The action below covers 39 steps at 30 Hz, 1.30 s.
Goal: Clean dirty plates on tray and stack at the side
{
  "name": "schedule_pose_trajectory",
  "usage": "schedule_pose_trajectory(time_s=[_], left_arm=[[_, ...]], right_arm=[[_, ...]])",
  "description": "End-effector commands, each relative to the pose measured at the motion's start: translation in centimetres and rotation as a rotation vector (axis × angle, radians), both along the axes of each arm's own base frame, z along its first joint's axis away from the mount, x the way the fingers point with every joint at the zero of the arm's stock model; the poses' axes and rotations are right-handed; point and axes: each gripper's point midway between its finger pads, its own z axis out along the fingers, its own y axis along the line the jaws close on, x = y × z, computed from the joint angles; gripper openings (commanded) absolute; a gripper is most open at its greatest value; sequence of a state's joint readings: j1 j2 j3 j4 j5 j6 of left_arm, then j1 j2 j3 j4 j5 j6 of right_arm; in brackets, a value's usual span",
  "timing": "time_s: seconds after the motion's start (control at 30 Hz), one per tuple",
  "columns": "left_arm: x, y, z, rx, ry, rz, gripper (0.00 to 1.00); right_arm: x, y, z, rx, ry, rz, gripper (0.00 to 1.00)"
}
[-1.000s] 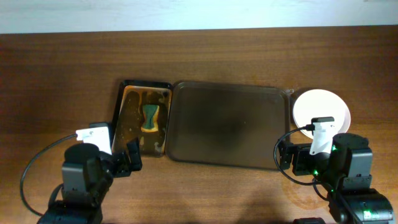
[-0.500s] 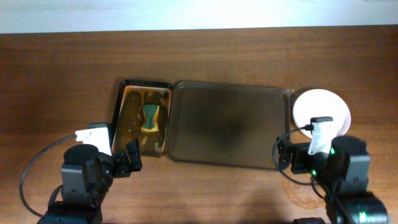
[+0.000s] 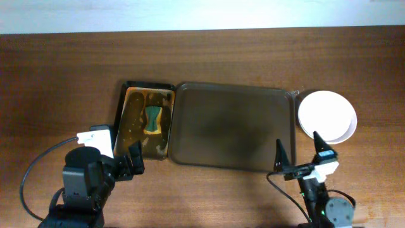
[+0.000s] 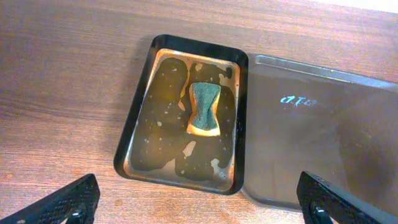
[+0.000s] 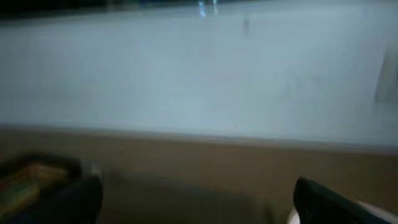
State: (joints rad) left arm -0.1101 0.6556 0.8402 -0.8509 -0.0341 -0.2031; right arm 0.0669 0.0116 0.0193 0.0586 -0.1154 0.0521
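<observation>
both pincers gaping wide near lower edge
left gripper point(image 4: 198, 190) below black tray point(image 4: 134, 134), right gripper point(image 3: 297, 139) lower right; clean white plates point(image 3: 327, 116) at right of frame, just beside brown tray point(image 3: 234, 126).

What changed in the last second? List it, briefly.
The right gripper pulled back from the plates toward the near table edge and tipped upward, fingers spread, leaving the plates fully uncovered. No grasp or release shows. The left gripper, sponge, black tray and brown tray stayed put.
</observation>
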Motion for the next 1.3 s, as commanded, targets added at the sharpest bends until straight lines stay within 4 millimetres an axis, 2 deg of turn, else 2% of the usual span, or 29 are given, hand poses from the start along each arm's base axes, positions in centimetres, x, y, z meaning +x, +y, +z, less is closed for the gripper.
schedule_pose_trajectory(time_s=[0.0,0.77,0.87,0.93,1.0,1.13,1.27], left_arm=[[-0.1,0.0,-0.1,-0.007,0.001,0.002,1.00],[-0.1,0.0,-0.2,-0.007,0.003,0.002,1.00],[-0.8,2.1,-0.2,0.064,-0.010,0.094,1.00],[-1.5,2.6,-0.9,0.077,-0.026,0.116,1.00],[-2.1,3.2,-2.9,0.068,-0.084,0.144,1.00],[-1.7,3.1,-6.1,0.006,-0.268,0.142,1.00],[0.1,2.9,-5.5,-0.021,-0.519,0.132,1.00]], right_arm=[[0.2,-0.9,-3.4,-0.002,0.125,-0.043,0.98],[0.2,-0.9,-3.7,0.000,0.140,-0.041,0.98],[0.2,-0.9,-3.7,0.000,0.140,-0.041,0.98],[0.2,-0.9,-3.7,0.000,0.140,-0.041,0.98],[0.2,-0.9,-3.7,0.000,0.140,-0.041,0.98],[0.2,-0.9,-3.7,0.000,0.140,-0.041,0.98],[0.2,-0.9,-3.7,0.000,0.140,-0.041,0.98]])
